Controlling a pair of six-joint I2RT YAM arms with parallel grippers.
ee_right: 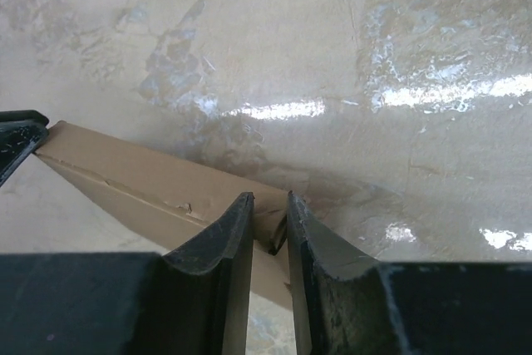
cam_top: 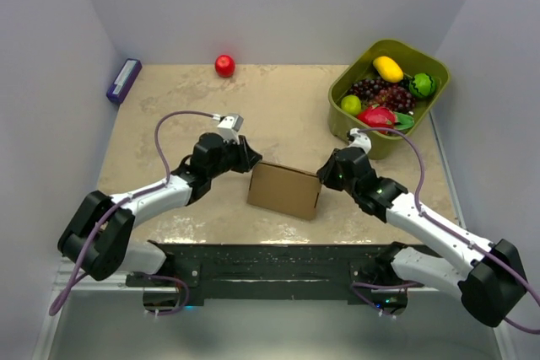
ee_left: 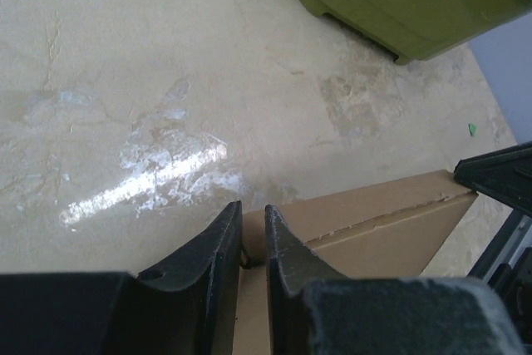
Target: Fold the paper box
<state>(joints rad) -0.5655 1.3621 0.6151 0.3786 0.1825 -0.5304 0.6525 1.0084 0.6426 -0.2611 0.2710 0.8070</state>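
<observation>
Here's the paper box (cam_top: pixel 284 190), dead centre of the top view, held up above the table (cam_top: pixel 169 107) between the two arms and, by the look of it, formed into a closed box. The left gripper (cam_top: pixel 251 161) is at its left end and the right gripper (cam_top: pixel 323 176) at its right end. One at each end, I'd say, so the thin cardboard can be steadied without sliding. In the wrist views both pincers stand narrow, each with a cardboard corner nipped between the fingers (ee_left: pixel 223 243), so both appear to hold the box. The green bin (cam_top: pixel 388 97) of fruit sits well apart, upper right. The folding looks finished.
</observation>
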